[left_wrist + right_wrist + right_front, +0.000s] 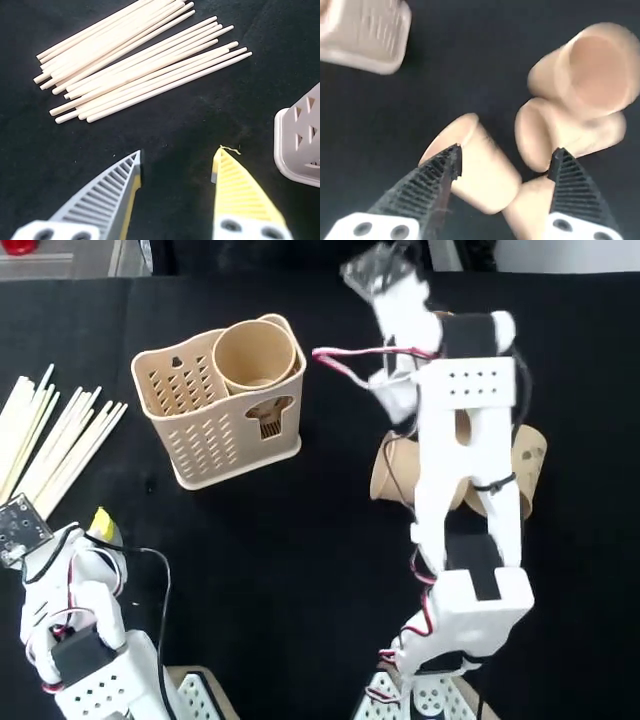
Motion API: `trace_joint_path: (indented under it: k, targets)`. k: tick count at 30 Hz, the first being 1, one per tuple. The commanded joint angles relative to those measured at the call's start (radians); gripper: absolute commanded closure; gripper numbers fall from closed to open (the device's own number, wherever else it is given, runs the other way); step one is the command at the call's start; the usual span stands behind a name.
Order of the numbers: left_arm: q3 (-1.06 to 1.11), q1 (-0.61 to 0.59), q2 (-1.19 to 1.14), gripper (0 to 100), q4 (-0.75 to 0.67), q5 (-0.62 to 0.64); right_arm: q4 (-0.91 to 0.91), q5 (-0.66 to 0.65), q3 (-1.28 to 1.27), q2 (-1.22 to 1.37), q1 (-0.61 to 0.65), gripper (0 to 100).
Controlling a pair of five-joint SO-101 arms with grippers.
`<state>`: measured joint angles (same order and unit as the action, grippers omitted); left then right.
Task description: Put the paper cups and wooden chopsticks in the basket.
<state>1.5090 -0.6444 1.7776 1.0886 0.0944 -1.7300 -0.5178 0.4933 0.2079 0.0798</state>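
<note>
Right gripper [506, 152] hangs with jaws apart over the loose cups [580, 65], most lying on their sides, right of the basket [220, 440]. The left gripper [178, 151], also spread, sits by the chopsticks [135, 65] at the table's [300, 570] left edge. One cup [255, 355] is in the basket, everything else isn't. Looks like some bare room between the loose cups and the basket.

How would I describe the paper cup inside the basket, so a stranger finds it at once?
On the table, find the beige perforated basket near the wooden chopsticks. The paper cup stands in its compartment farther from them. It is upright; most of the other cups lie on their sides beneath the right arm.
</note>
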Motion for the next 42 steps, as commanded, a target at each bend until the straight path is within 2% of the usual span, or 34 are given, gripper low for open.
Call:
trace_joint_path:
  k: [1,9,17,22,26,31,38,42]
  targets:
    - [-0.002,0.005,0.003,77,-0.020,-0.005,-0.028,-0.006,-0.133,-0.059,0.029,70.7]
    - [-0.002,0.001,0.003,77,-0.020,-0.005,0.147,-0.017,-0.274,0.035,-0.003,70.8]
    - [-0.002,0.001,0.003,77,-0.020,-0.005,0.209,-0.100,-0.285,0.125,-0.034,71.7]
    - [-0.002,0.005,0.003,77,-0.020,-0.018,0.236,-0.232,-0.288,0.122,-0.097,87.4]
    - [-0.001,0.010,0.003,77,-0.020,-0.040,0.232,-0.285,-0.280,0.119,-0.123,97.5]
    - [-0.001,0.010,0.003,77,-0.020,-0.043,0.238,-0.290,-0.280,0.073,-0.118,98.7]
    - [-0.001,0.010,0.003,77,-0.020,-0.043,0.229,-0.285,-0.288,-0.137,-0.115,98.7]
    - [-0.001,0.010,0.003,77,-0.018,-0.044,0.216,-0.210,-0.286,-0.239,-0.107,98.7]
